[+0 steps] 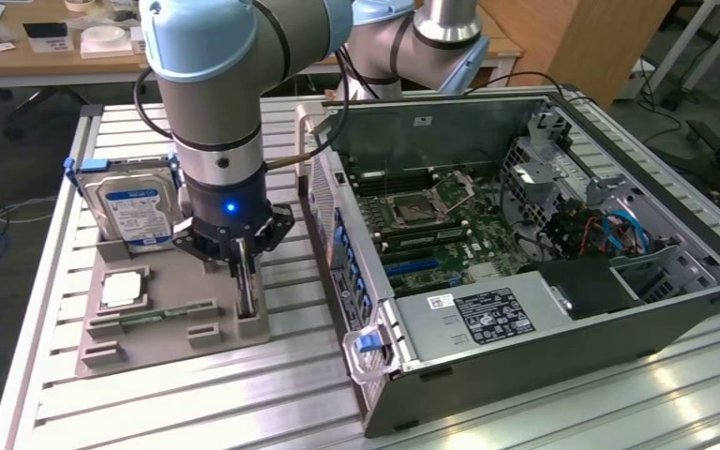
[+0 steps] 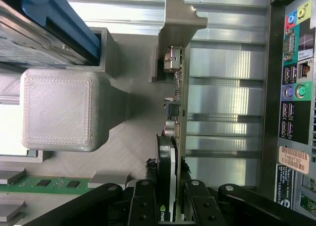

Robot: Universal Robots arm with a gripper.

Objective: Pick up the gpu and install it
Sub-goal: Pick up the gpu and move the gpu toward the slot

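Item: gripper (image 1: 243,267), lowered over a grey holder tray (image 1: 166,342), fingers (image 2: 195,206) clenched on either face of the gpu (image 2: 177,100).
Gpu: stands on edge directly between the fingers, along the tray side nearest the computer case (image 1: 523,244); its far end sits against a grey post (image 2: 185,16).
Tray also carries: hard drive (image 1: 135,211), upright; processor chip (image 1: 123,289), flat; green memory stick (image 2: 49,184).
Support: slatted metal table (image 1: 273,403).

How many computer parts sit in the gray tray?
4: hard drive standing at the far end, silver chip and green memory stick lying nearer, gpu on edge at the exterior view's right side, gripped by the claw. The arm may hide more.
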